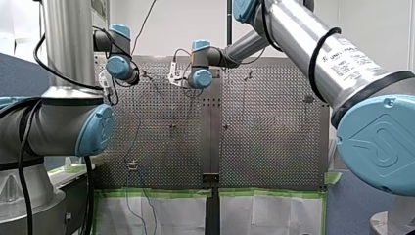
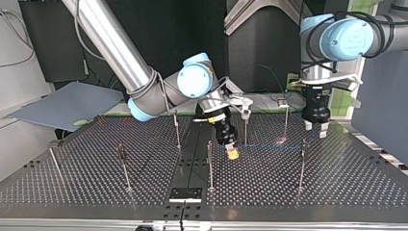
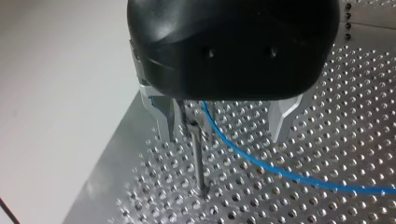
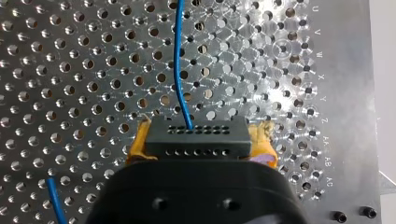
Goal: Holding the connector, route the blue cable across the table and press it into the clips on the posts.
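Note:
In the right wrist view my right gripper [image 4: 201,140] is shut on the black connector [image 4: 196,136] with its yellow pads [image 4: 136,145]. The blue cable [image 4: 179,65] runs out of the connector, ahead over the perforated table. In the top view that gripper [image 2: 232,152] hangs low near the middle posts. My left gripper [image 3: 224,137] is open above the plate. A clip post [image 3: 198,154] stands between its metal fingers [image 3: 163,119], close to one of them. The blue cable [image 3: 261,165] passes between those fingers beside the post. The top view shows this gripper [image 2: 316,130] at the right.
Several thin posts stand on the table [image 2: 337,192], among them one [image 2: 210,166] just in front of my right gripper and one [image 2: 302,163] in front of my left gripper. A black bracket [image 2: 185,194] sits at the near edge in the top view.

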`<act>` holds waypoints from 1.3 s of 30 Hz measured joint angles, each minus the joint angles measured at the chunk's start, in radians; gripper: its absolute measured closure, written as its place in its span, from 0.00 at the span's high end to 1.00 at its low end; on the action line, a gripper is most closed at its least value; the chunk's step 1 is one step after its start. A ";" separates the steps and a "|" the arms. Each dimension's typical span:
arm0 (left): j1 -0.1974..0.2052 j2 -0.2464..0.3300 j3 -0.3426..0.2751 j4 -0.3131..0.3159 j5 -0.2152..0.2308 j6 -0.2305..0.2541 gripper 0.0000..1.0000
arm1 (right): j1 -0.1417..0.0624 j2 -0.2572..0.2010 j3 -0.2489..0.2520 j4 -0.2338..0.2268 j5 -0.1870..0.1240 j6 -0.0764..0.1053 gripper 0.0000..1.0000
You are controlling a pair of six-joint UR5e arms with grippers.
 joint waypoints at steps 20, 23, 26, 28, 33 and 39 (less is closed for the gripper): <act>-0.061 0.103 0.002 -0.157 0.078 0.121 1.00 | 0.000 0.001 0.000 0.002 0.003 -0.001 0.00; -0.074 0.088 0.011 -0.145 0.087 0.110 1.00 | 0.000 0.001 0.000 0.002 0.004 -0.001 0.00; -0.087 0.065 0.030 -0.123 0.084 0.111 1.00 | 0.000 0.001 0.000 0.002 0.005 -0.001 0.00; -0.095 0.050 0.045 -0.108 0.077 0.116 1.00 | 0.000 0.001 0.000 0.002 0.005 -0.001 0.00; -0.113 0.007 0.087 -0.064 0.045 0.108 1.00 | 0.000 0.001 0.000 0.006 0.005 -0.001 0.00; -0.128 -0.045 0.125 -0.017 0.019 0.096 1.00 | -0.001 0.002 -0.001 0.008 0.004 -0.001 0.00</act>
